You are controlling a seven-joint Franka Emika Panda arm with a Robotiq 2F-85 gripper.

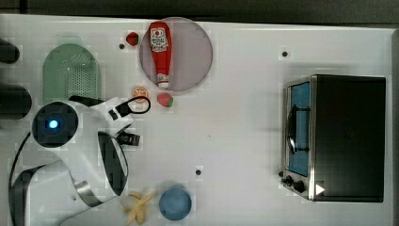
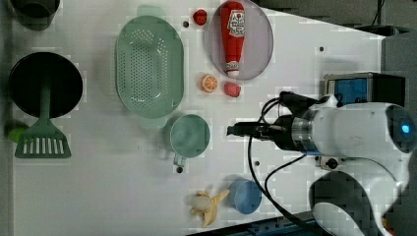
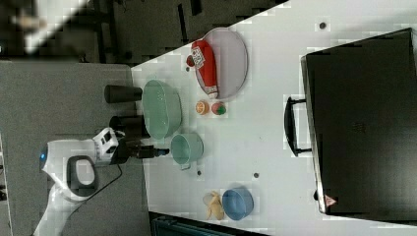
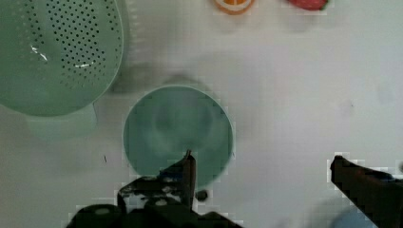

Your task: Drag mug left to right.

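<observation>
Colander (image 2: 149, 66) beside mug (image 2: 190, 135) — bare table (image 2: 98, 187) opposite

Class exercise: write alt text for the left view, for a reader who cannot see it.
A white robot arm's open gripper hovers beside a teal-green mug on a white table, apart from it. A pale green colander sits near the mug; a ketchup bottle lies on a plate.

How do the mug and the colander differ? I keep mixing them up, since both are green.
The mug is small and round with solid walls and a little side handle; the colander is much larger, oval, and full of holes. In the left view the mug sits just below the colander's lower rim and is the one nearer the hand. Both are pale green, open side up, and empty on the white table.
</observation>
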